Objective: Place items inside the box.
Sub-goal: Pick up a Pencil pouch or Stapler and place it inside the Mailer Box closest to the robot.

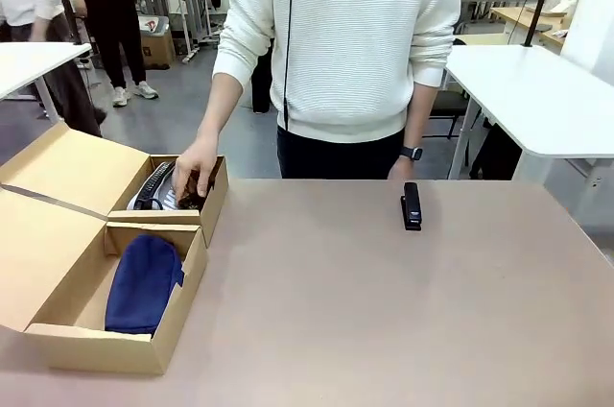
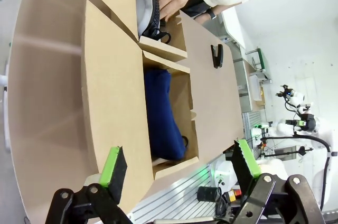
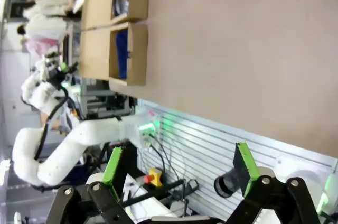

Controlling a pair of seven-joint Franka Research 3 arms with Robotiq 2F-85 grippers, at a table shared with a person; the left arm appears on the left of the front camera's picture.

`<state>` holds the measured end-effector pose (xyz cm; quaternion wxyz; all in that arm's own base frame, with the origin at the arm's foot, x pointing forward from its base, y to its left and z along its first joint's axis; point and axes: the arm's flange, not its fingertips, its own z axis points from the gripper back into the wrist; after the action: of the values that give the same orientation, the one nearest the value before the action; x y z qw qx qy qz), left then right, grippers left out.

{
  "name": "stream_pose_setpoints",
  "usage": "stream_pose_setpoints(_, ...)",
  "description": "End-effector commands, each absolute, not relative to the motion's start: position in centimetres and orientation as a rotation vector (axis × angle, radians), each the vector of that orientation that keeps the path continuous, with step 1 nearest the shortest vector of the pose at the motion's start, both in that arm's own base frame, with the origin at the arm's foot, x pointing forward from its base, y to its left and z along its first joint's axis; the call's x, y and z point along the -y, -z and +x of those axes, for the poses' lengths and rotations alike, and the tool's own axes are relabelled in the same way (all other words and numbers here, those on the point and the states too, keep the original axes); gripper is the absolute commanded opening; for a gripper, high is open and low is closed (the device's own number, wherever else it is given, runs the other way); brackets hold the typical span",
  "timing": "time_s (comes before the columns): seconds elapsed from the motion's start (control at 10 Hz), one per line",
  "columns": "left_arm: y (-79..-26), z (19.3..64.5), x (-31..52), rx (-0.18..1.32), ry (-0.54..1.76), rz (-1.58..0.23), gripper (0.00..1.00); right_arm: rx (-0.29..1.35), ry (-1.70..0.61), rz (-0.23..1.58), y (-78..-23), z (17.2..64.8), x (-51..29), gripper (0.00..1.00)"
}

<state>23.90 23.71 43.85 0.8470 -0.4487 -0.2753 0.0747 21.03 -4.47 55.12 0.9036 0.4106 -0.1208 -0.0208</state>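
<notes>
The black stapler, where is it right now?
In the front view the black stapler lies alone on the table, right of the middle near the far edge, just in front of the person's hand with the watch.

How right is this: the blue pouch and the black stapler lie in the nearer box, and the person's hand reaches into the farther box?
One mistake: the black stapler lies on the table, outside both boxes, as the front view shows. The blue pouch does lie in the nearer box, and the person's hand reaches into the farther box.
</notes>
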Motion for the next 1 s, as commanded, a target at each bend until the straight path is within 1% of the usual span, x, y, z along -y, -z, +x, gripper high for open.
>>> stream_pose_setpoints(0.0, -43.83, 23.97, -23.64, 0.609, -0.139, -0.961, 1.0, 0.233, 0.015, 0.844, -55.43, 20.42, 3.66, 1.0)
stream_pose_setpoints(0.9, -43.83, 23.97, -23.64, 0.609, -0.139, -0.961, 1.0, 0.23, 0.014, 0.841, -55.31, 20.45, 3.63, 1.0)
